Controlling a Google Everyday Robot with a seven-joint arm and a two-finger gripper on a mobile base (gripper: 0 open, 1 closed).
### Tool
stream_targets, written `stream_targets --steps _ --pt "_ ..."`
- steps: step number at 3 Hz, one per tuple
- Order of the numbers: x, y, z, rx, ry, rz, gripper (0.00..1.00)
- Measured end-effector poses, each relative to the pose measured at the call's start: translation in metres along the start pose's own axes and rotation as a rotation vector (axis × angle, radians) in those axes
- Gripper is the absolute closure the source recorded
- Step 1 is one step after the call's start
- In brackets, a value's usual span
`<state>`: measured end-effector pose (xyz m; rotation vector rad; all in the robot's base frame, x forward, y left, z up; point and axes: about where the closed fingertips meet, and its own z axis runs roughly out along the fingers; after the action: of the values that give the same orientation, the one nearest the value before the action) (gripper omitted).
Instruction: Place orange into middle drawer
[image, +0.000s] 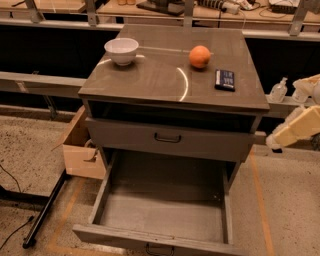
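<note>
The orange (199, 56) sits on the grey cabinet top (165, 80), at the back right of middle. The middle drawer (165, 212) is pulled out wide at the bottom, and its flat grey floor is bare. Above it is a closed drawer front with a black bar handle (167, 137). My gripper (274, 145) is at the right edge of the view on the cream arm. It hangs beside the cabinet's right side above the level of the cabinet top, well apart from the orange.
A white bowl (121, 50) stands at the back left of the top. A dark flat packet (225, 79) lies right of the orange. A cardboard box (80, 150) and a black pole (45, 212) are on the floor to the left. A small bottle (278, 91) stands on the right ledge.
</note>
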<state>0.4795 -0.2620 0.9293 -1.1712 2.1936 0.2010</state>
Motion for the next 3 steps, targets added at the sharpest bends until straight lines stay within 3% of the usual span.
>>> stream_targets --steps 1,2,3 --pt "-0.014 -0.047 0.006 0.085 -0.244 0.062 0.0" --pt "-0.038 -0.098 -0.002 0.236 -0.369 0.087 0.0" --pt "-0.053 -0.125 -0.002 0.33 -0.405 0.098 0.0"
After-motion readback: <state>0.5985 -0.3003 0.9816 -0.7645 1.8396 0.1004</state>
